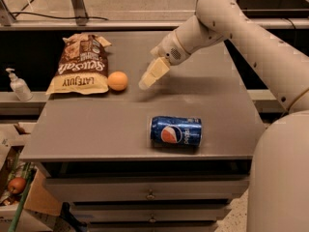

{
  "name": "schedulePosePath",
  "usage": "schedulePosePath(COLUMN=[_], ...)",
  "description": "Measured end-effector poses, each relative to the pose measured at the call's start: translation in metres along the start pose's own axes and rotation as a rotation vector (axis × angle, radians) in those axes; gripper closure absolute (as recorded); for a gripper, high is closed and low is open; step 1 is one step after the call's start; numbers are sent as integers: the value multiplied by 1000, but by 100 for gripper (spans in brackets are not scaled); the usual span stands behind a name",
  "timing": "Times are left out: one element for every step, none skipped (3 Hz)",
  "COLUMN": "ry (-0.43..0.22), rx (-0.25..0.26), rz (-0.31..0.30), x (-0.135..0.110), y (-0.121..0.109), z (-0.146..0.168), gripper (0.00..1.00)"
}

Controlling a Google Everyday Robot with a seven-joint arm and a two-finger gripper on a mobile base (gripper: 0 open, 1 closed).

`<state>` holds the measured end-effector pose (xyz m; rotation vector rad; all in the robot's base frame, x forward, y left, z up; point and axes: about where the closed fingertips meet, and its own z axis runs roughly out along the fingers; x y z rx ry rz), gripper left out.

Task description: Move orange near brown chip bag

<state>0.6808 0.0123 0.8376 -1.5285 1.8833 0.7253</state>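
The orange [118, 80] rests on the grey table top [120, 115], just right of the brown chip bag [79, 64], which lies flat at the back left. The orange touches or nearly touches the bag's lower right corner. My gripper [147, 82] hangs above the table a short way right of the orange, clear of it and holding nothing. Its pale fingers [153, 73] point down and to the left.
A blue Pepsi can [175, 131] lies on its side near the table's front edge. A soap dispenser [18, 85] stands on a ledge at the left. A reddish fruit [17, 184] sits in a box on the floor at lower left. Drawers run below the table top.
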Motion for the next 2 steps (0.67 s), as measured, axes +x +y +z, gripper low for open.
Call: schedulePosePath(ry=[-6, -6], rx=[37, 37], rz=[1, 1], x=[15, 14], y=[-12, -12], z=[-28, -28], gripper=[0, 0])
